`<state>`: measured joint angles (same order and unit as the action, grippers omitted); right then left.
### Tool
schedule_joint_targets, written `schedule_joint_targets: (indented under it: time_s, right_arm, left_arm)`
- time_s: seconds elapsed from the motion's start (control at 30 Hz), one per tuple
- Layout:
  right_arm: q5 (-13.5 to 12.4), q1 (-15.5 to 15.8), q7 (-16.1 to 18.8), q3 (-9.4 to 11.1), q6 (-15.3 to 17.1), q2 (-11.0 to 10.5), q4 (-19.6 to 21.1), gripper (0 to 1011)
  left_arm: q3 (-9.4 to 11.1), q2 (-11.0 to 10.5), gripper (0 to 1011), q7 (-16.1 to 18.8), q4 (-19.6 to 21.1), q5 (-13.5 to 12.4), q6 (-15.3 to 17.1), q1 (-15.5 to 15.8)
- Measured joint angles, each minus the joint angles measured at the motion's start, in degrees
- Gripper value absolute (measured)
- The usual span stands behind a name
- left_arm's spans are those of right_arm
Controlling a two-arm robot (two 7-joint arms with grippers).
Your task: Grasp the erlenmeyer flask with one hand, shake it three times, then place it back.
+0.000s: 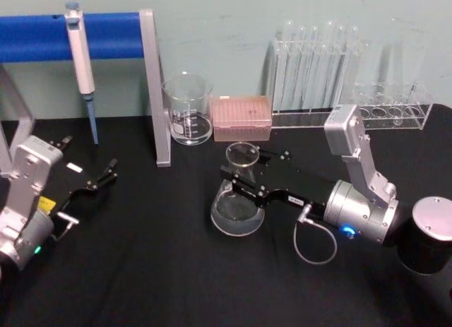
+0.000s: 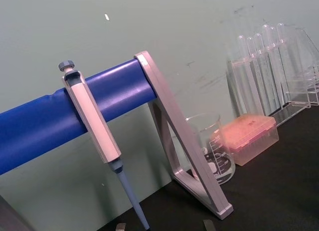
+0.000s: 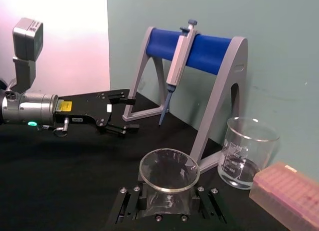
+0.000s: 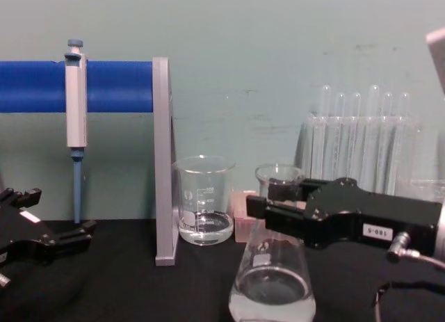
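Erlenmeyer flask [image 1: 238, 200] is held above the worktop [image 1: 141, 270], right pincer [image 1: 244, 173] clamped around its neck, on its way back down.

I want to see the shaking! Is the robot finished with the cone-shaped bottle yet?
Not finished. The right gripper has reached the erlenmeyer flask and its fingers sit either side of the neck. The flask looks to be held above the black table, so lowering it and letting go are left. The left gripper waits open.
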<state>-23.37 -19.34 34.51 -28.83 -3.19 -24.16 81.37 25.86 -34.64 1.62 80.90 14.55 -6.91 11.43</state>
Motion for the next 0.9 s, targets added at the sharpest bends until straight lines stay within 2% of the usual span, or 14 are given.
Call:
schedule_joint_targets:
  time_s: [0.43,0.9]
  right_arm:
    - [-0.20,-0.17,1.61,-1.44,-0.36,-0.71,-1.44,450]
    - [-0.29,0.20,1.65,-1.89,-0.04,-1.22,-1.55,450]
  left_arm:
    - [0.00,0.00,1001,0.00,0.00,0.00,0.00,0.00]
    - [0.00,0.00,1001,0.00,0.00,0.00,0.00,0.00]
